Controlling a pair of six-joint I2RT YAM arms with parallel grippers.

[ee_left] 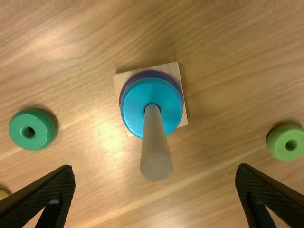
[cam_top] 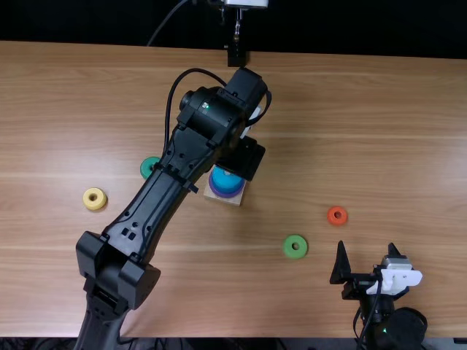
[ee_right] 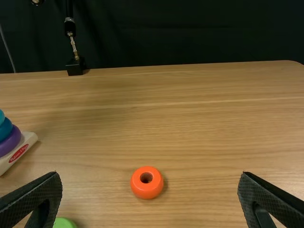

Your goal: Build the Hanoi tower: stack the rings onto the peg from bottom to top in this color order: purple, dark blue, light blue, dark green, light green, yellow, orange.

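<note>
My left gripper [cam_top: 246,154] hangs above the peg stand. In the left wrist view my left gripper [ee_left: 156,169] is open, the grey peg [ee_left: 156,154] standing bare between its fingers. On the square wooden base [ee_left: 121,80], a light blue ring [ee_left: 171,104] lies over the purple ring [ee_left: 176,83]; the right wrist view shows a dark blue ring [ee_right: 5,129] between them. The right gripper [cam_top: 366,249] stays near the table's front edge, open and holding nothing [ee_right: 151,175]. Loose rings: orange [cam_top: 332,219], light green [cam_top: 289,252], dark green [cam_top: 148,164], yellow [cam_top: 88,203].
The left arm stretches diagonally from the front left across the table [cam_top: 394,131], passing over the space between the yellow ring and the stand. A black mount [cam_top: 236,55] stands at the far edge, before a dark curtain [ee_right: 190,33].
</note>
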